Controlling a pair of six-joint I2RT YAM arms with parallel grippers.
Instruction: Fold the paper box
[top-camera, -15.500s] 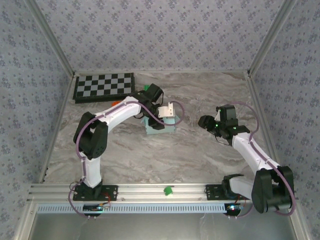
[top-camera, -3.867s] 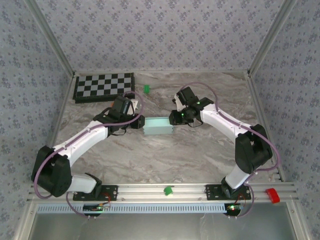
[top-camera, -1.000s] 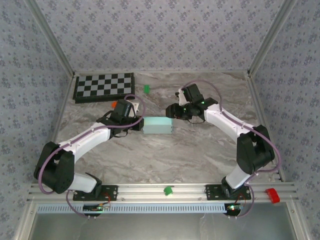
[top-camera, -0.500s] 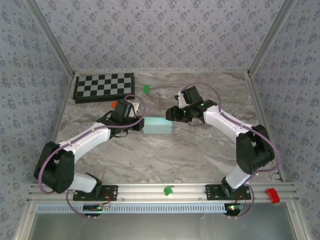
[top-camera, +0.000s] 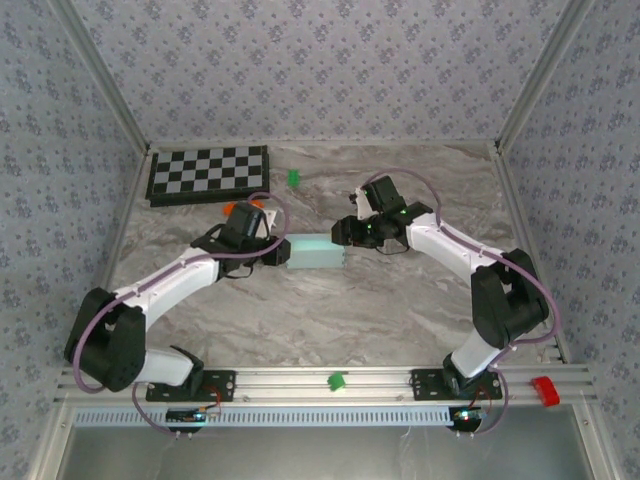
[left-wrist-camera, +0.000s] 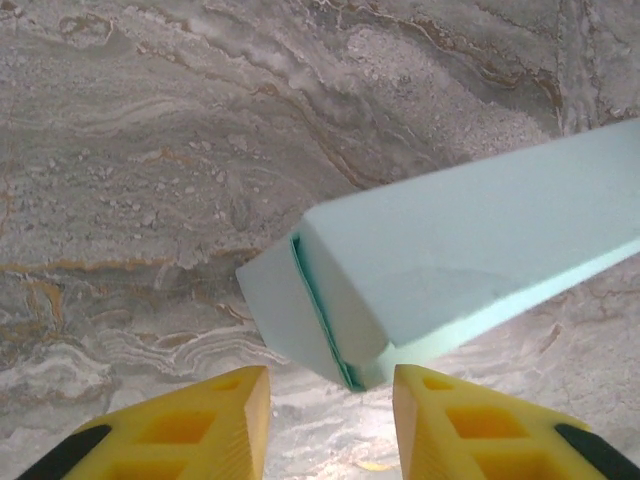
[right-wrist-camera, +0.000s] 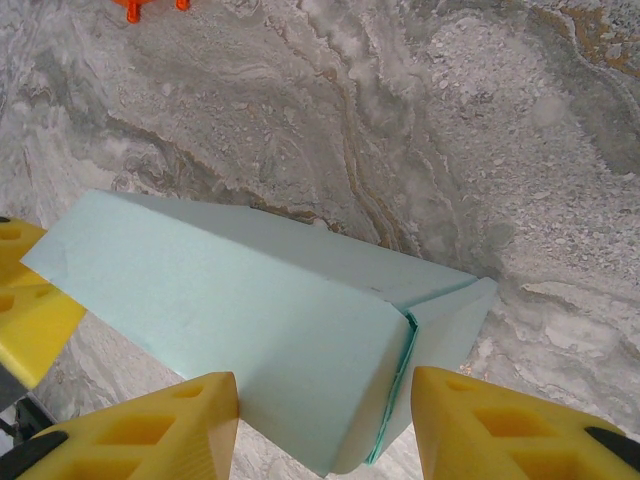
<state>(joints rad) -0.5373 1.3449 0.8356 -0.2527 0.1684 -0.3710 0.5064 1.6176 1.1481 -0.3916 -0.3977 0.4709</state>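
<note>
Pale light-blue folded card box (top-camera: 315, 252) lies on grey marbled tabletop (left-wrist-camera: 140, 150). Left gripper (left-wrist-camera: 328, 378): jaws parted, holding nothing, box end just ahead of its tips. Right gripper (right-wrist-camera: 325, 385) straddles the opposite end; I cannot tell whether it pinches.

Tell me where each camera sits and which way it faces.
Top external: above and behind the robot, looking down at the table; left arm, right arm reach to the paper box.
Left wrist: faces one box end past the left claw's yellow fingers.
Right wrist: faces the opposite end past the right claw's fingers.
Shared: all three see the box.
</note>
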